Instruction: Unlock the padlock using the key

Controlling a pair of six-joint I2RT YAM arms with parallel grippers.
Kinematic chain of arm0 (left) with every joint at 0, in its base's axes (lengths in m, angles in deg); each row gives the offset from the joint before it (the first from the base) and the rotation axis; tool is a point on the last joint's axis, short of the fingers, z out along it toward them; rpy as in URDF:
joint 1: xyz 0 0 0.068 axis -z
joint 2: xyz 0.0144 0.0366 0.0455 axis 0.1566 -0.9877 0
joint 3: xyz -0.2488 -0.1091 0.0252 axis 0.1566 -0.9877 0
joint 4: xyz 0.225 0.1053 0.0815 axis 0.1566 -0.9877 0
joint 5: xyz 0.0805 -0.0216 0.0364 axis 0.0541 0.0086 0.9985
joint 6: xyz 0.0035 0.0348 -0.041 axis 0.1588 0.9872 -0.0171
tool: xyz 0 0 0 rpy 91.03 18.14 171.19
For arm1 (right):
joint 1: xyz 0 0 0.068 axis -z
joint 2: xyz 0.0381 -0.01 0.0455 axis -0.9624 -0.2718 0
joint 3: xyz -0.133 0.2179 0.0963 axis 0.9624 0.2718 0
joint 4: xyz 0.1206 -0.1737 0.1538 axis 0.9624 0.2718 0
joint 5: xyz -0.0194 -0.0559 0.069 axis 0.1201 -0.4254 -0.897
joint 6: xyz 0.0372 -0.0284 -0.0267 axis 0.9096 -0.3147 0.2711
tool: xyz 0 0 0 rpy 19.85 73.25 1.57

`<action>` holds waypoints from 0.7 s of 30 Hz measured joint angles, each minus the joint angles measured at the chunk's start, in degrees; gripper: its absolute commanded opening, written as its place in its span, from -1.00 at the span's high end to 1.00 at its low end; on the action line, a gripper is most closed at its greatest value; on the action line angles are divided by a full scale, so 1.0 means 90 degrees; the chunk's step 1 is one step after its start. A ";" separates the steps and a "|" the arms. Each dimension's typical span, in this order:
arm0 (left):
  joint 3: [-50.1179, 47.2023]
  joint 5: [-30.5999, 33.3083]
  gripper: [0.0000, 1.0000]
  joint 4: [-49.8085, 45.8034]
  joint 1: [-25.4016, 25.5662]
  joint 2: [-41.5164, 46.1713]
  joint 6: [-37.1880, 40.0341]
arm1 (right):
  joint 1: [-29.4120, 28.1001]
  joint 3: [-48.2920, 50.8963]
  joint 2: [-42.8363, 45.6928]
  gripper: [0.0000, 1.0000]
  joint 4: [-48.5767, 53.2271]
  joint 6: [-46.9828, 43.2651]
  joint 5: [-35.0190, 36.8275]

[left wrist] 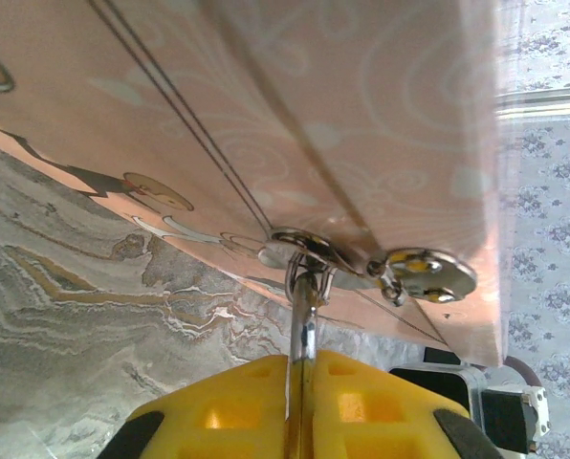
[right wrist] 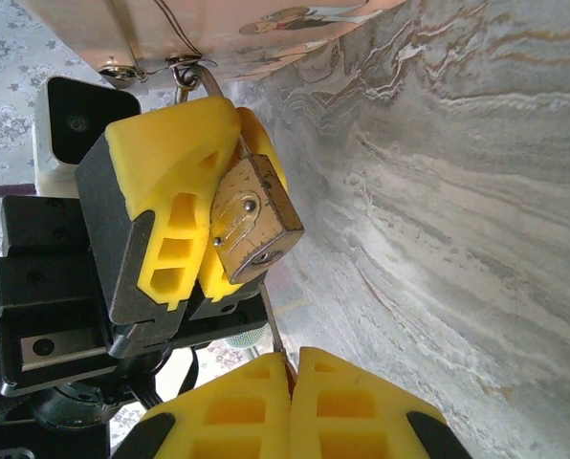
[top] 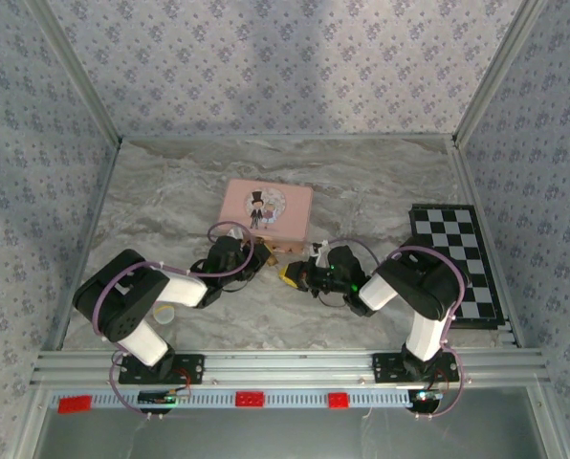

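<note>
Marbled worktop [top: 381, 182], centre: pink tin [top: 267, 208], padlock [right wrist: 254, 220] hung on its near-edge clasp [left wrist: 304, 251], apparently locked, clenched by left gripper [left wrist: 302, 392]; right gripper [right wrist: 290, 368] pinching key [right wrist: 274, 320], tip at keyhole [right wrist: 261, 256], insertion uncertain; turning outstanding.

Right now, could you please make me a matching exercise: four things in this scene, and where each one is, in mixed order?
1 padlock
2 key
3 pink tin
4 checkered board

A at the right edge of the table
B pinched by the right gripper
C held by the left gripper
D in the middle, beyond both grippers

Pairs: 1-C, 2-B, 3-D, 4-A
</note>
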 measured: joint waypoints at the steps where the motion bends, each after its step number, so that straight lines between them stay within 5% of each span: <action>1: 0.0000 0.0000 1.00 0.0000 0.0000 0.0000 -0.0002 | 0.0012 0.0000 0.0000 1.00 -0.0017 0.0017 -0.0002; 21: -0.0005 0.0024 1.00 0.0051 0.0046 0.0000 -0.0143 | 0.0083 -0.0070 -0.0209 1.00 -0.0257 0.0114 -0.0068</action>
